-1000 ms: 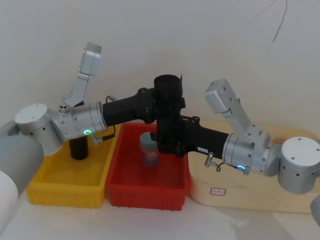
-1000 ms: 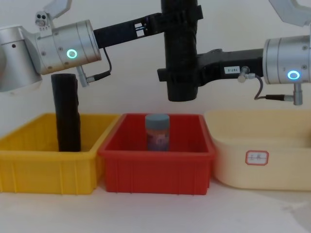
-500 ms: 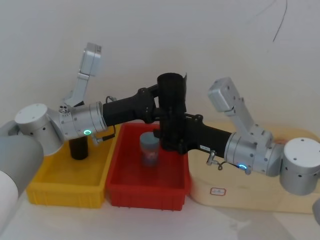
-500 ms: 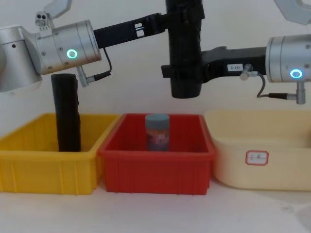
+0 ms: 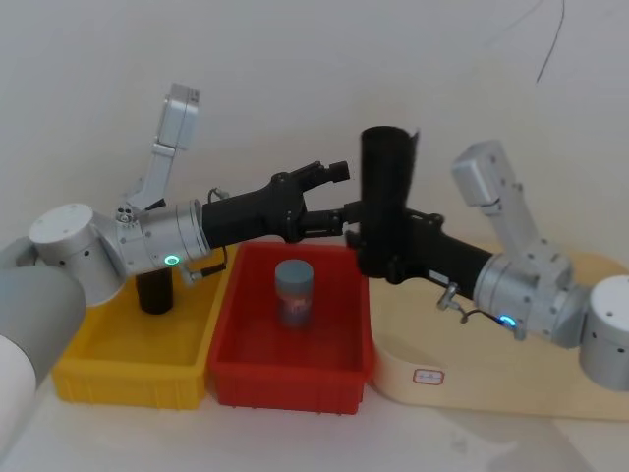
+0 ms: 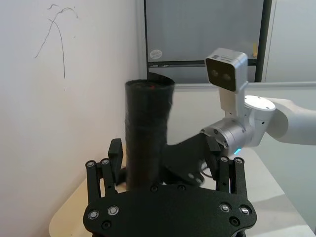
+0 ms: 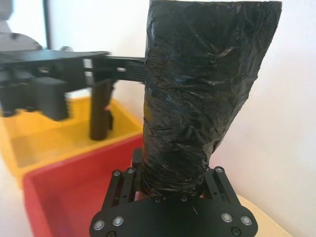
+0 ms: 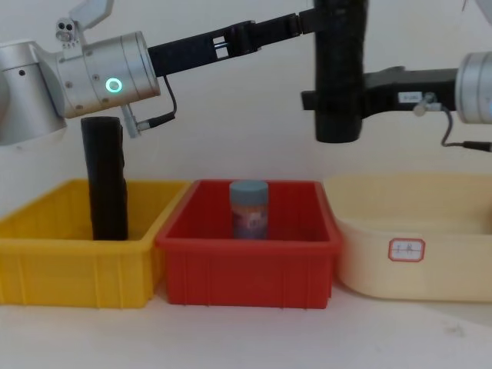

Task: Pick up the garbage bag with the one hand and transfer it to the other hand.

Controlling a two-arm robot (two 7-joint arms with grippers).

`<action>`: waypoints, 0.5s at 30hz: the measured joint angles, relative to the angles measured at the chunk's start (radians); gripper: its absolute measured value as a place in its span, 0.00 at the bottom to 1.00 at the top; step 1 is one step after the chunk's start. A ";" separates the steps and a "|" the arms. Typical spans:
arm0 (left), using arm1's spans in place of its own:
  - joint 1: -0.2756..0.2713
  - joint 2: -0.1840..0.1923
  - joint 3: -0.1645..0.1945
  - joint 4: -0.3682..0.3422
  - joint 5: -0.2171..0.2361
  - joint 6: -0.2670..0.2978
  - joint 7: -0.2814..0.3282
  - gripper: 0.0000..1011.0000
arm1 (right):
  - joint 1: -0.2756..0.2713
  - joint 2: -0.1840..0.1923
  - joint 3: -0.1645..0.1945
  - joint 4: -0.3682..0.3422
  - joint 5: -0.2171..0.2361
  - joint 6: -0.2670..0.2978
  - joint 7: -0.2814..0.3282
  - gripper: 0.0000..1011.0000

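Garbage bag [image 5: 386, 197]: matte black roll, held in the air above the seam between the red bin [image 5: 292, 369] and the cream tub [image 5: 491, 383], long axis near vertical, open end up. Right tool [image 5: 378, 246] clamps it low on the roll, fingers either side; in the right wrist view the roll [image 7: 197, 98] rises straight out from between the closed-in fingers [image 7: 123, 190], wrinkled film plain to see. Left tool [image 5: 329, 197], on the green-ringed wrist, sits at 9 o'clock of the roll, fingers spread wide and apart from it, one finger tip up near the roll's upper half. Left wrist view shows what the head view cannot: the roll [image 6: 147, 133] stands beyond the spread fingers [image 6: 98, 173], with the right arm's blue light behind it. Chest view gives the side profile: roll [image 8: 340, 69] hangs clear above the bins, its bottom end well above the red bin's rim [image 8: 246, 240], top cut off by the upper edge; left tool [image 8: 296, 23] reaches in at 9 o'clock, right tool's white label visible at 3 o'clock. Second black roll [image 8: 105, 178] stands upright in the yellow bin [image 8: 73, 269], at the far left. Blue-lidded jar [image 8: 249, 209] stands upright in the red bin. Bins rest side by side on the desk [image 8: 246, 338].
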 joint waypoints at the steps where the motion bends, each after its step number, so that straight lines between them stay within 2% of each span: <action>1: 0.000 0.000 0.000 0.000 0.000 0.000 0.000 0.99 | -0.003 0.002 0.006 -0.003 0.000 0.003 -0.006 0.54; 15: 0.000 0.000 0.000 0.000 0.000 0.000 0.000 0.99 | -0.060 0.050 0.093 -0.032 -0.001 0.093 -0.121 0.54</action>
